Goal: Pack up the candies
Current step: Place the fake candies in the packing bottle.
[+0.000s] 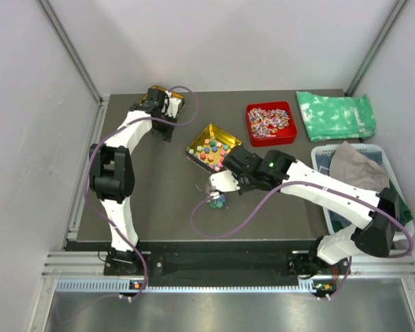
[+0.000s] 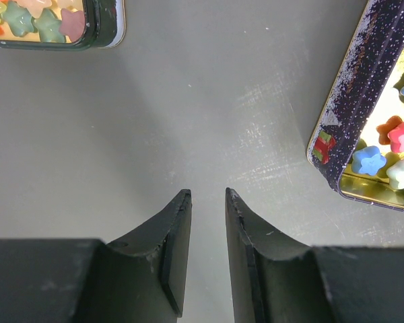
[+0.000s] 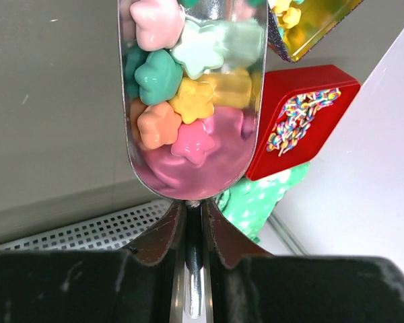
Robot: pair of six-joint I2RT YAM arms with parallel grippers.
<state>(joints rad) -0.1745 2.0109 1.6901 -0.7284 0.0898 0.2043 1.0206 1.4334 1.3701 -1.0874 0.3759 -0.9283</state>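
Two fingers of the right tool (image 3: 194, 214) were pressed together on the thin handle of a metal scoop (image 3: 188, 180), whose long axis ran straight out along the fingers. Just ahead of the fingertips, the candies (image 3: 158, 74) sat heaped in the scoop's bowl: star-shaped sweets in pink, teal, yellow and orange. Beyond the bowl's tip and off to one side lay the gold tin (image 3: 316, 20), with more candies loose in it. Past that was the red tray (image 3: 303, 128) of striped sweets. The right arm was the one carrying the load, so the coming move likely turned on keeping the bowl from tipping on the way to the package, which I could not pick out. Well apart from it, the left tool (image 2: 207, 194) hung over the counter (image 2: 188, 101) with its fingers slightly spread, pinching nothing. A smaller tin (image 2: 108, 27) lay ahead of that tool, to one side.
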